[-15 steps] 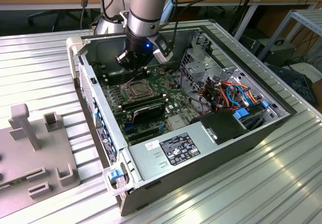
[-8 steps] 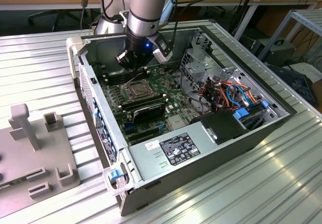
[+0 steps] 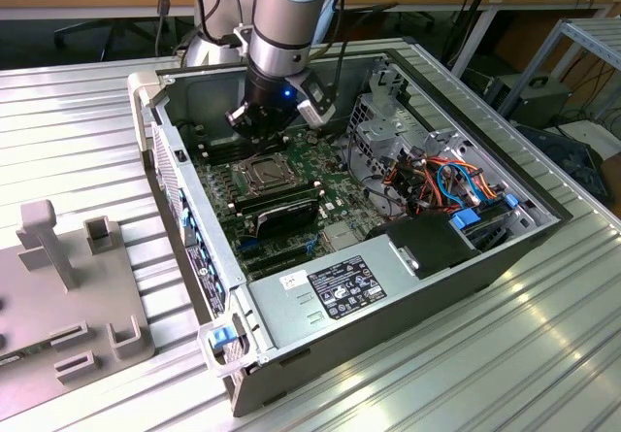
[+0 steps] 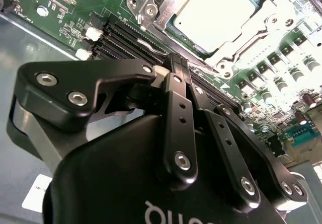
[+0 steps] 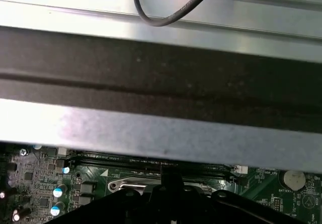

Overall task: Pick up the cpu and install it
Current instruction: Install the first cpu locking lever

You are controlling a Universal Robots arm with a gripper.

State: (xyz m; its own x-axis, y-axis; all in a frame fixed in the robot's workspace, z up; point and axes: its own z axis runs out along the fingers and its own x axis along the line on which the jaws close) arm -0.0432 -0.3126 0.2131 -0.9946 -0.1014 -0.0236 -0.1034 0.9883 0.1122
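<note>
In the second wrist view the cpu (image 4: pixel 216 12) is a flat square chip with a pale silver top. It lies in the motherboard socket, with the metal socket frame (image 4: pixel 151 7) around it. My gripper (image 4: pixel 176 65) is shut, its black fingers pressed together with nothing visible between them. Its tips hang just beside the socket, over the black memory slots (image 4: pixel 126 35). In the exterior view the gripper (image 3: pixel 260 139) reaches down inside the open computer case, just behind the socket frame (image 3: pixel 267 172). In the first wrist view the gripper (image 5: pixel 168 176) is dark above the frame's edge (image 5: pixel 126 186).
The case wall (image 3: pixel 194 218) rises on the exterior view's left, and the same wall (image 5: pixel 161 83) crosses the first wrist view. Black modules (image 3: pixel 281 209) lie in front of the socket. Drive cages with orange and blue cables (image 3: pixel 437 175) and a power supply (image 3: pixel 359 282) stand toward the exterior view's right.
</note>
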